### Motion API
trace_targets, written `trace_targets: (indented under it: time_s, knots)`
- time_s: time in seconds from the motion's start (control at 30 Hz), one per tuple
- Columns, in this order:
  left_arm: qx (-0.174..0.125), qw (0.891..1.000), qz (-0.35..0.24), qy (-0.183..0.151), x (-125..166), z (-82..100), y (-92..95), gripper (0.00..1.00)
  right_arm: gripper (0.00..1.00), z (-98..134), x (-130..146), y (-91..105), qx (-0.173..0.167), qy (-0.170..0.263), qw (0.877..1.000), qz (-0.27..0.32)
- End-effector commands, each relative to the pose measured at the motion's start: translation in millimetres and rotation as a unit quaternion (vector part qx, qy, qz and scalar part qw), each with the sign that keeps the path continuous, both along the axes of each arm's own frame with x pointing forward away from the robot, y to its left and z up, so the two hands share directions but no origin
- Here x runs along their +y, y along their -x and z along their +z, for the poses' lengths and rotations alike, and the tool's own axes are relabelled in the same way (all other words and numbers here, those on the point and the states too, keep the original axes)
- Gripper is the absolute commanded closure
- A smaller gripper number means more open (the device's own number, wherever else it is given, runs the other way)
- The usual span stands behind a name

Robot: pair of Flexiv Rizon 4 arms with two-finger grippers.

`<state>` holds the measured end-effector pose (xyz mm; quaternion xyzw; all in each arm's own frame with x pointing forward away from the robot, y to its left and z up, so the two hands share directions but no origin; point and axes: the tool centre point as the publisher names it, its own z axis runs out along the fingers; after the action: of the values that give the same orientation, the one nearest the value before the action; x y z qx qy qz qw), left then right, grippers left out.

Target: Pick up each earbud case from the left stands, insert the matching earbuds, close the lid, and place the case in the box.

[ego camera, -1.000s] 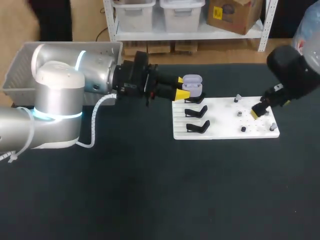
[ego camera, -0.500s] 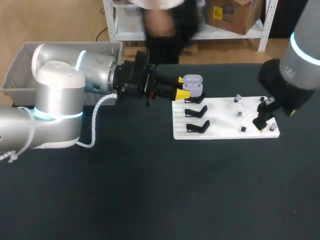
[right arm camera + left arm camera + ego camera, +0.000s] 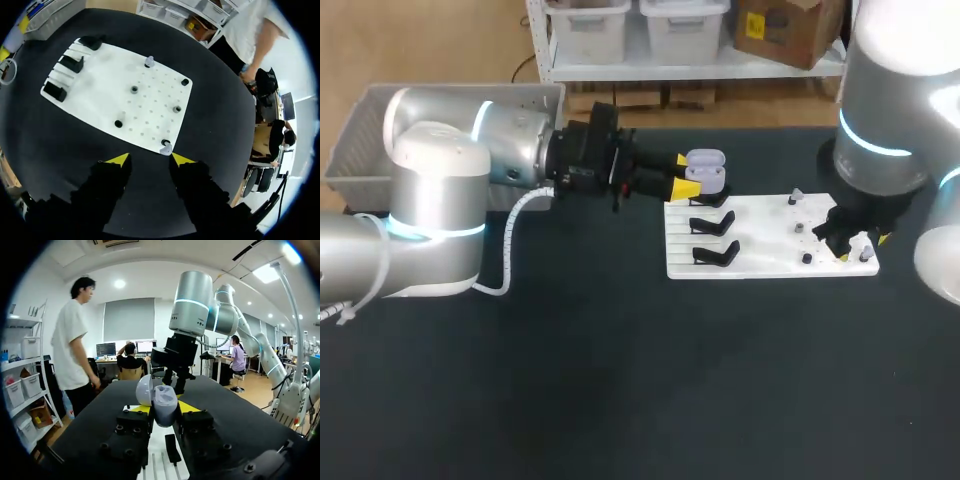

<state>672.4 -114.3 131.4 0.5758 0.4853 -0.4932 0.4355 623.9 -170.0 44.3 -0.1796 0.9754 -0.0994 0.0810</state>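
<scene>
Left gripper (image 3: 686, 176) clamps open pale-lavender plastic earbud case (image 3: 706, 167), upper centre; right gripper (image 3: 150, 159), spread and empty, over flat white board (image 3: 760, 245).

A white perforated board (image 3: 770, 258) lies flat on the black table (image 3: 620, 380).

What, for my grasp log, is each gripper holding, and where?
Left gripper: the case, by its body's two sides. Right gripper: nothing, open.
</scene>
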Motion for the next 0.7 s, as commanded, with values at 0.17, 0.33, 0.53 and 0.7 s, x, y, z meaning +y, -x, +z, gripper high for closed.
trace_targets:
  time_s: [0.17,0.33,0.53,0.7]
  knots:
    - [-0.001,1.000,0.001,0.001,0,-1.0,-0.2,1.00,0.53,-13,-8,-3.9,-0.005,0.025,0.999,-0.030]
    - [-0.001,1.000,0.001,0.001,0,-1.0,-0.2,1.00,0.53,-19,-15,-1.0,-0.002,0.027,0.999,-0.040]
    - [-0.001,1.000,0.001,0.001,0,-1.0,-0.2,1.00,0.55,-25,-20,-1.3,-0.002,0.021,0.998,-0.051]
    - [-0.001,1.000,0.001,0.001,0,-1.0,-0.2,1.00,0.57,-28,-22,-3.5,-0.007,0.012,0.998,-0.055]
